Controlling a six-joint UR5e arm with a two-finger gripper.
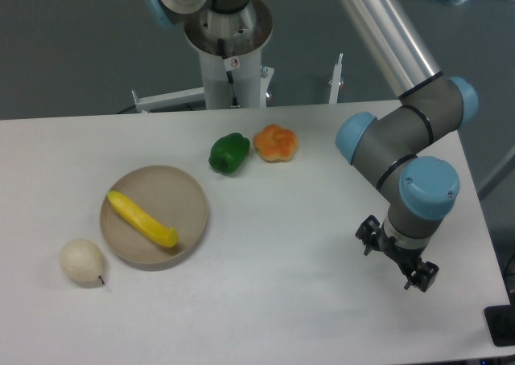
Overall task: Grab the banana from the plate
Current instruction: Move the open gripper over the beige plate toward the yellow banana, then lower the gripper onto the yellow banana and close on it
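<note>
The bright yellow banana lies diagonally across the round beige plate at the left of the white table. My gripper hangs far off at the right side of the table, pointing down, well away from the plate. Its black finger links stand spread apart, so it looks open, and it holds nothing. The wrist above leaves the fingertips in view.
A pale cream pear sits just left of the plate, close to its rim. A green pepper and an orange fruit lie behind the plate toward the middle. The robot base stands at the back edge.
</note>
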